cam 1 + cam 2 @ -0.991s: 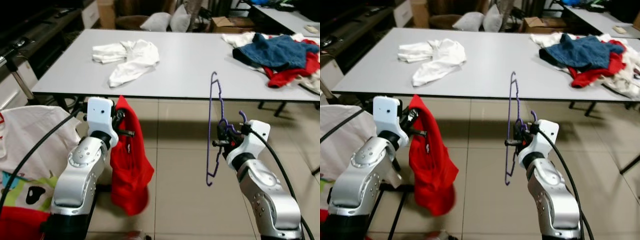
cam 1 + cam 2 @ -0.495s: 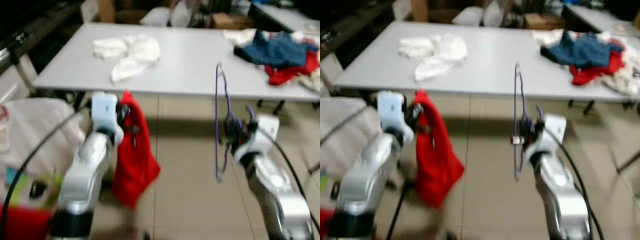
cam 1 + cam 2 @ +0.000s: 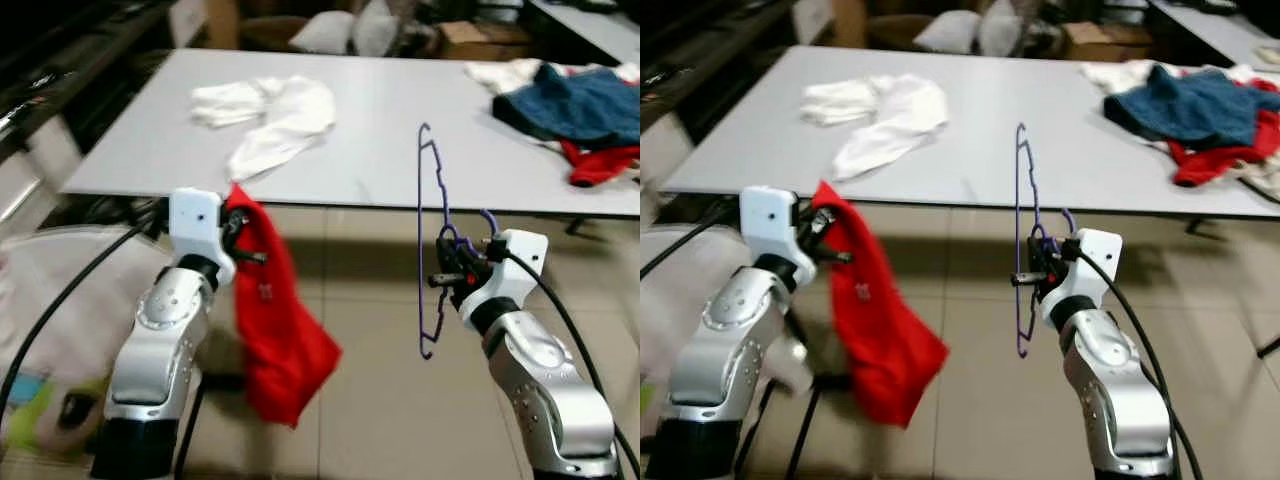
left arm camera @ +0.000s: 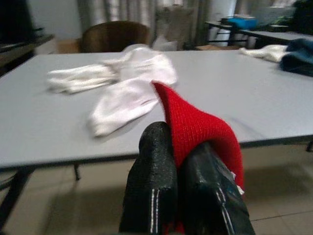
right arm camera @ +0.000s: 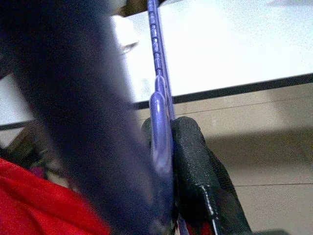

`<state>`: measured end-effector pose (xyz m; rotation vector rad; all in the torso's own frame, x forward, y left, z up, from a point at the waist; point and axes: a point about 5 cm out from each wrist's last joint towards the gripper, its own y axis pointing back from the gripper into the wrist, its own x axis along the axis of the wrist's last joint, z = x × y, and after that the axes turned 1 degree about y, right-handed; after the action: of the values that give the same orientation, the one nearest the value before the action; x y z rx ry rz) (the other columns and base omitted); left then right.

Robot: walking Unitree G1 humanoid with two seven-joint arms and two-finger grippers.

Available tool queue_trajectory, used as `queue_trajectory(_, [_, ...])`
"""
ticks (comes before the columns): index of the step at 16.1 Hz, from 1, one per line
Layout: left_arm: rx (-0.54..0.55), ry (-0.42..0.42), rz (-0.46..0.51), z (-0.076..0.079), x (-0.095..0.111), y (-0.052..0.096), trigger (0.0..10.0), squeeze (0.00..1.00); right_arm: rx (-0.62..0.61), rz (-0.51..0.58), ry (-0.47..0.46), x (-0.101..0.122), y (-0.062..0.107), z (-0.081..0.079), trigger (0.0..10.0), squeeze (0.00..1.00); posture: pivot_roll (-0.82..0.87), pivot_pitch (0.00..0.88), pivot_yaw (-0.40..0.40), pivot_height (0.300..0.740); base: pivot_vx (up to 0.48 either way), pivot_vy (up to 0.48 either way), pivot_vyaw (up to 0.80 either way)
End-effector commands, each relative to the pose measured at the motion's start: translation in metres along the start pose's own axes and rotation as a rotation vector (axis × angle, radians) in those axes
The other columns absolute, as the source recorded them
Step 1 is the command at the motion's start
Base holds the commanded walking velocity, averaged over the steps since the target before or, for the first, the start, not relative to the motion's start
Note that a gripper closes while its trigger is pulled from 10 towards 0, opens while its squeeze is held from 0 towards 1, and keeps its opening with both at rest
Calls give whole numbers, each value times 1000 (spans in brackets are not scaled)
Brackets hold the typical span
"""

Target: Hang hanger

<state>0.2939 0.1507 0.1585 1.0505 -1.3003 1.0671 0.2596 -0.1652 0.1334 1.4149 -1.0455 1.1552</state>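
change: cam shifted; red garment point(image 3: 280, 330) swung out vs 1 s ago
L end effector point(image 4: 183, 183): clamped on red garment
R end effector point(image 3: 452, 270): clamped on purple hanger point(image 3: 432, 240), upright, before worktop point(image 3: 380, 110)
around: white shirt point(image 3: 275, 115), blue/red clothes pile point(image 3: 585, 110) on worktop

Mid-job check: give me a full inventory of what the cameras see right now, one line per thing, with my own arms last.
purple hanger: one, purple, held upright in the right gripper, in front of the table edge.
red garment: one, red, hanging from the left gripper over the floor.
table: one, light grey, straight ahead.
white clothes: one loose pile, white, on the table's left part.
clothes heap: one, blue, red and white pieces, on the table's right end.
pale fabric: one, whitish with coloured print, at the lower left beside the left arm; blurred.
cushions: two, pale, beyond the table.
left gripper: fingers shut on the red garment.
right gripper: fingers shut on the purple hanger.
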Motion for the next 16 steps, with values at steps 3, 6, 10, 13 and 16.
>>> queue_trajectory(3, [-43,1,32,14,5,-1,10000,0,-34,4,16,2,2,11,10000,0,55,0,-9,740,379,0,0])
queue_trajectory(6, [-52,-1,32,15,5,-1,10000,0,-27,2,21,2,2,11,10000,0,56,0,-10,740,379,0,0])
queue_trajectory(10, [-62,-1,32,16,5,-1,10000,0,-34,7,39,3,2,17,10000,0,55,0,-4,740,381,0,0])
queue_trajectory(13, [-75,-2,33,18,6,-3,10000,0,-27,12,57,6,3,21,10000,0,54,0,1,740,390,0,0])
queue_trajectory(16, [-79,-8,69,15,19,-9,10000,0,177,64,125,24,10,22,10000,0,62,0,-3,740,394,0,0])
